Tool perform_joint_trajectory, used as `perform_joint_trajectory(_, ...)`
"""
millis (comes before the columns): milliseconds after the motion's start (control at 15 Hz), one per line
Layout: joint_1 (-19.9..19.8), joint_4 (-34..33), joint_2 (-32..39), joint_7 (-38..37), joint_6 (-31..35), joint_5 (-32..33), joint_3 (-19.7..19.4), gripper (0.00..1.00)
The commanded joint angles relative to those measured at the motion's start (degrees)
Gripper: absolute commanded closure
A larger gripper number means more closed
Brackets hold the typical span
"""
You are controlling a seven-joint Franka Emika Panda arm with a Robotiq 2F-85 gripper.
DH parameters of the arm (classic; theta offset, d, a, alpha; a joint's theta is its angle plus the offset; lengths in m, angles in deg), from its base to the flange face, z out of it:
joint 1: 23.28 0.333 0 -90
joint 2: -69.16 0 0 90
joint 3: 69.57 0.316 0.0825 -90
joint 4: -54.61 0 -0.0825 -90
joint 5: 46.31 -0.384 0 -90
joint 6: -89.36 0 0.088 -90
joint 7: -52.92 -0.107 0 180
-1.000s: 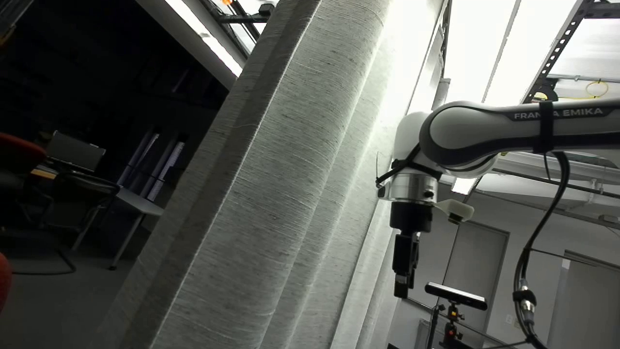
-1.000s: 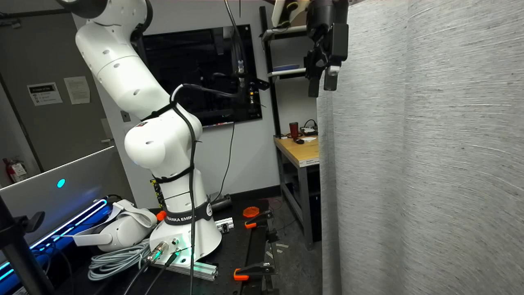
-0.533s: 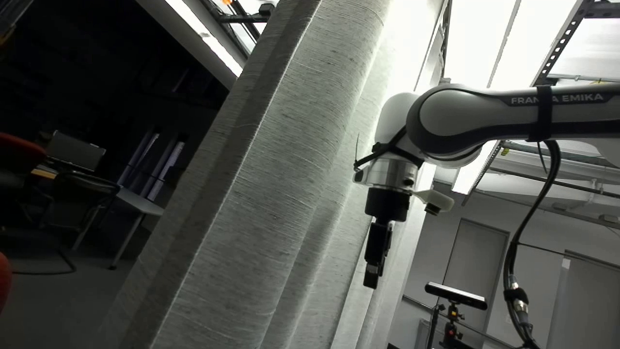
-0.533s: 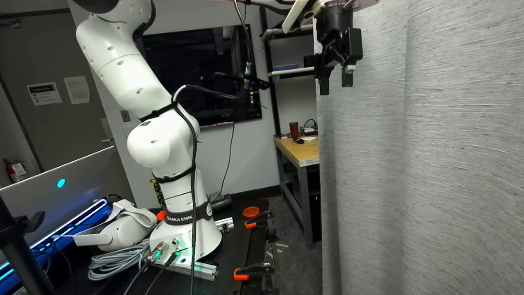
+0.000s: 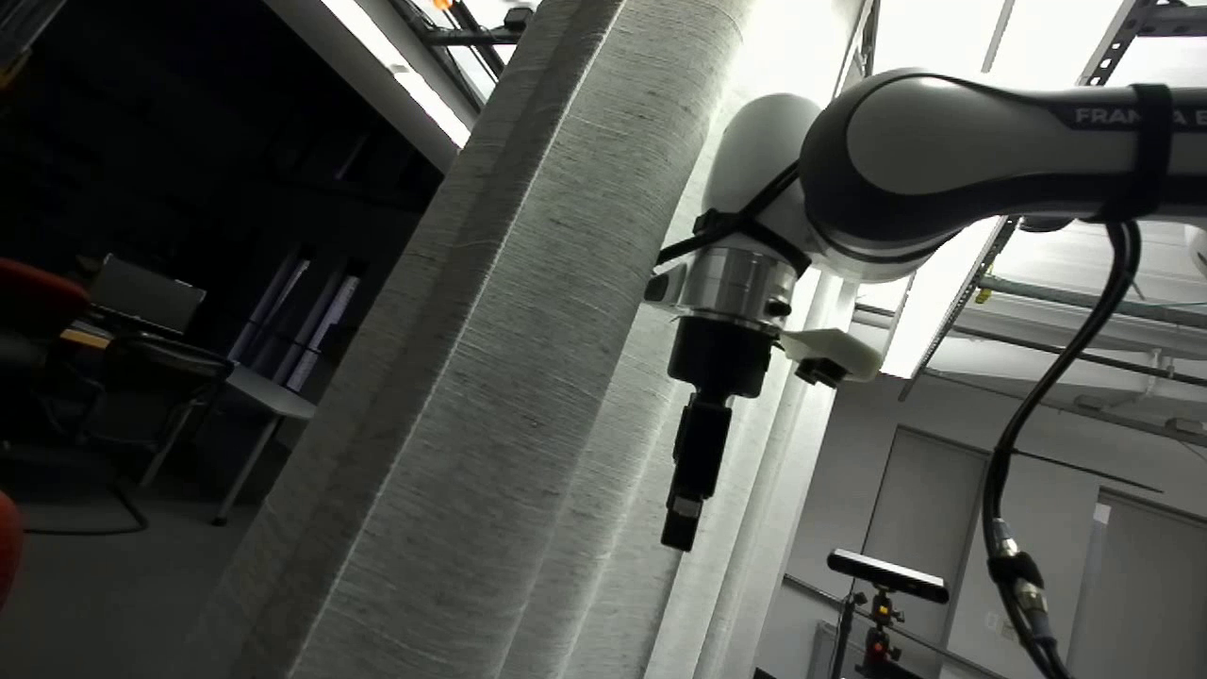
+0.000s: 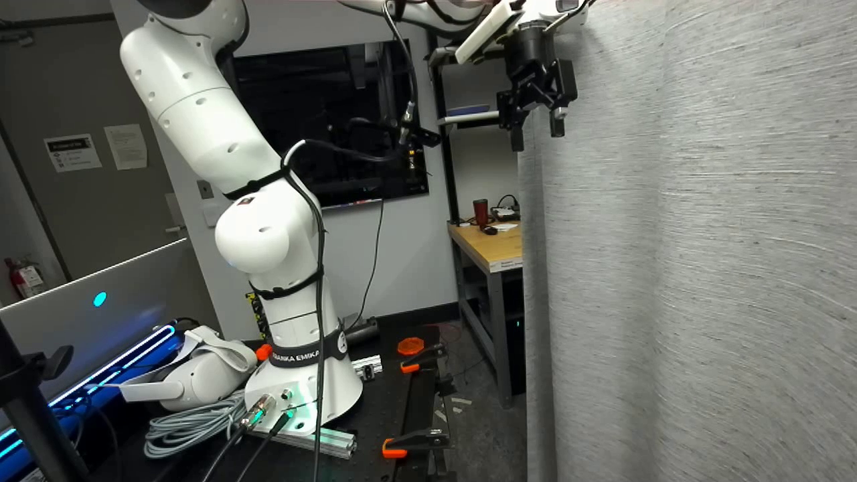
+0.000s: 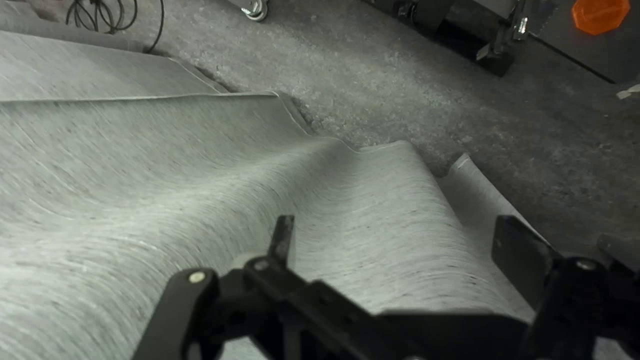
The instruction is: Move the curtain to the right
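Note:
The curtain (image 5: 528,377) is a tall light grey-white drape with long vertical folds. It fills the right side of an exterior view (image 6: 683,268). In the wrist view the curtain (image 7: 190,200) hangs down to the floor, its edge fold at the right. My gripper (image 5: 679,536) points down beside the curtain. In an exterior view my gripper (image 6: 537,132) is at the curtain's near edge, high up. In the wrist view my gripper (image 7: 392,225) is open, its two fingers wide apart with nothing held. Curtain fabric shows behind the gap; I cannot tell whether any lies between the fingers.
A shelf and wooden workbench (image 6: 492,248) stand behind the curtain's edge. The robot base sits on a black table (image 6: 395,402) with clamps, a headset (image 6: 207,375) and a laptop (image 6: 114,308). A camera on a stand (image 5: 886,575) is right of the curtain.
My gripper has moved left and slightly up along the curtain in an exterior view; elsewhere it shifted right, then back left, and rose slightly. It stays open. The curtain has moved slightly.

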Motion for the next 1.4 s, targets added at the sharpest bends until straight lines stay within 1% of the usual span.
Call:
perform_joint_trajectory(0, 2.0, -1.4, 0.5, 4.9, 2.3, -4.7, -0.6, 0.00)
perform_joint_trajectory(67, 1.0, -0.4, 0.0, 1.8, 1.0, -2.5, 0.2, 0.00)
perform_joint_trajectory(267, 1.4, -0.5, 0.1, 3.1, 1.7, -3.7, 0.2, 0.00)
perform_joint_trajectory(533, 1.4, -0.8, 0.6, 3.7, 1.7, -3.5, 0.2, 0.00)
perform_joint_trajectory(933, 4.1, -3.6, 2.8, 6.0, 2.8, -3.8, 3.2, 0.00)
perform_joint_trajectory(1067, 4.4, -4.8, 3.2, 4.4, 5.1, -3.4, 4.3, 0.00)
perform_joint_trajectory(1333, 4.4, -6.7, 4.2, 2.1, 12.0, -5.4, 4.8, 0.00)
